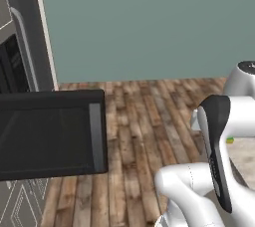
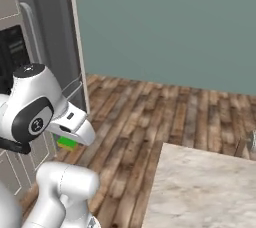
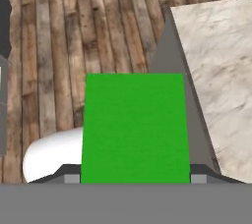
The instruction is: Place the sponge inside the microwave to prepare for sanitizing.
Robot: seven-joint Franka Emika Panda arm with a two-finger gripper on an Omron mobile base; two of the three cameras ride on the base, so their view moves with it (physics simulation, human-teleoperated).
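Open microwave door (image 1: 52,134) projecting at left over wooden floor (image 1: 144,121), gripper (image 3: 135,179) clamped on green sponge (image 3: 135,127) (fingers at its two sides), held above the floor, marble counter (image 3: 219,66) at right.

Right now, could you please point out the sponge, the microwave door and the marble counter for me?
sponge (image 3: 135,127): hand view, middle of its green top.
microwave door (image 1: 47,134): left base view, dark glass of the open door.
marble counter (image 2: 200,187): right base view, bare top surface.
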